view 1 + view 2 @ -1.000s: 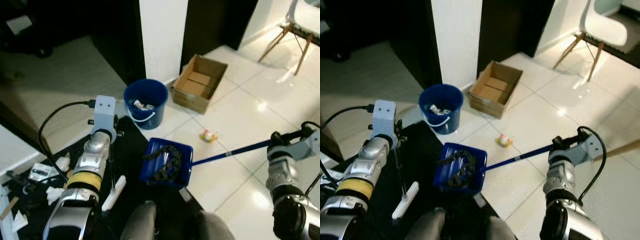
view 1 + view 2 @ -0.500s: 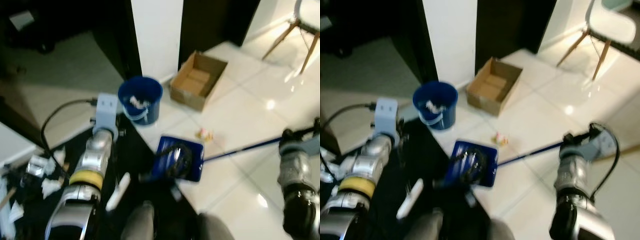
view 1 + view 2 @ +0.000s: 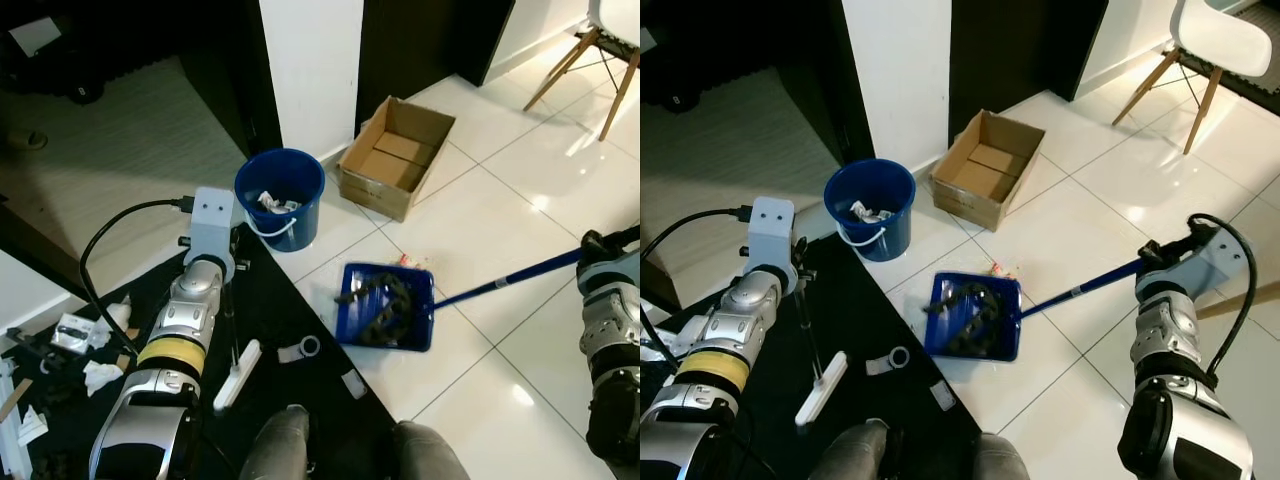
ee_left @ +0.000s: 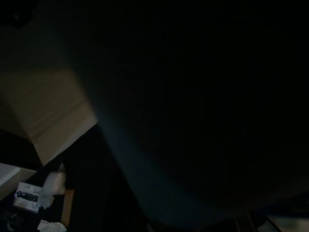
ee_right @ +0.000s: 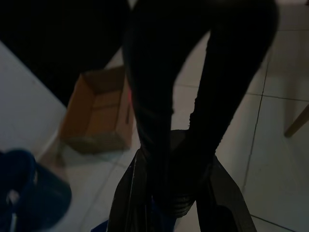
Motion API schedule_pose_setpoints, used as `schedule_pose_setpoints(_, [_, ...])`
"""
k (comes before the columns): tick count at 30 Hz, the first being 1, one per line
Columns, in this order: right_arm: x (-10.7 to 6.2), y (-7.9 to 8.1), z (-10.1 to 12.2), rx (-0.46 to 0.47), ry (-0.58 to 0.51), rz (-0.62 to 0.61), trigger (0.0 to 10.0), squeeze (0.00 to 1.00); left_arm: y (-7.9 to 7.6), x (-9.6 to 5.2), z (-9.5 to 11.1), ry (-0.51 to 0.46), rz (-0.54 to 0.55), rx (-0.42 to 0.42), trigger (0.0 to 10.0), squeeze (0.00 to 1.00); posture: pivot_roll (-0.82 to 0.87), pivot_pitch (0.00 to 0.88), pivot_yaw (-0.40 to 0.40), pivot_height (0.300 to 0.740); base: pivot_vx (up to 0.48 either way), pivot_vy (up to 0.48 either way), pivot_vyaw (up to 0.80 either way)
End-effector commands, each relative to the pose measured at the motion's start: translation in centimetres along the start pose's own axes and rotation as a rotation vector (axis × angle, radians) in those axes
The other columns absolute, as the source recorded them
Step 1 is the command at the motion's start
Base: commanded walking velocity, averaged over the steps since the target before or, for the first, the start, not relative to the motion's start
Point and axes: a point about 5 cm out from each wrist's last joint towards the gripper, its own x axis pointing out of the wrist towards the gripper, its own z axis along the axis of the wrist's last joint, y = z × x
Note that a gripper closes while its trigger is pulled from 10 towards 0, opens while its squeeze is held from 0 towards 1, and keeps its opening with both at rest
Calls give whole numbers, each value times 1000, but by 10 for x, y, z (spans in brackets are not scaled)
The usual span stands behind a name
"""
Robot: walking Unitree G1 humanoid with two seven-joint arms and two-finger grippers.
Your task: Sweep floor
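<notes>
The right claw [image 3: 1162,258] is gripping the long blue handle [image 3: 1080,291] of the dustpan [image 3: 975,318], which is lying on the floor in front of the robot (pan loaded, blue bucket [image 3: 869,208] beyond); left claw's state: cannot tell

There is one blue dustpan [image 3: 386,306] on a long handle, one blue bucket [image 3: 280,197], one open cardboard box [image 3: 398,158], one white chair [image 3: 1210,45], one white brush head [image 3: 238,374], and several scraps of crumpled paper [image 3: 100,376] on the dark mat.
</notes>
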Motion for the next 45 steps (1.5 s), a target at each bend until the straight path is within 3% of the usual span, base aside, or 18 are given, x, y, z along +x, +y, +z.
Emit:
schedule_pose_setpoints(1, [-1,-6,1,-50,16,0,10000,0,3,1,2,0,12,18,10000,0,33,72,2,740,0,-480,0])
schedule_pose_setpoints(2, [-1,-8,2,-83,7,-17,10000,0,3,1,0,6,16,-32,10000,0,33,72,2,740,0,0,0])
schedule_pose_setpoints(7, [3,-7,13,-37,-28,-34,10000,0,3,1,2,-9,20,10,10000,0,32,79,3,740,0,0,0])
schedule_pose_setpoints(17, [8,-3,29,-32,-72,-31,10000,0,10,1,5,-20,29,19,10000,0,51,95,4,740,0,0,0])
schedule_pose_setpoints(27, [7,-6,22,-47,-36,-43,10000,0,21,2,20,-101,28,38,10000,0,94,193,8,740,0,0,0])
schedule_pose_setpoints(31, [6,-8,18,-55,-14,-49,10000,0,28,4,30,-129,29,6,10000,0,117,261,19,740,0,0,0])
schedule_pose_setpoints(45, [11,-1,31,-78,-27,-11,10000,0,30,6,46,-212,29,7,10000,0,123,327,25,740,0,0,0])
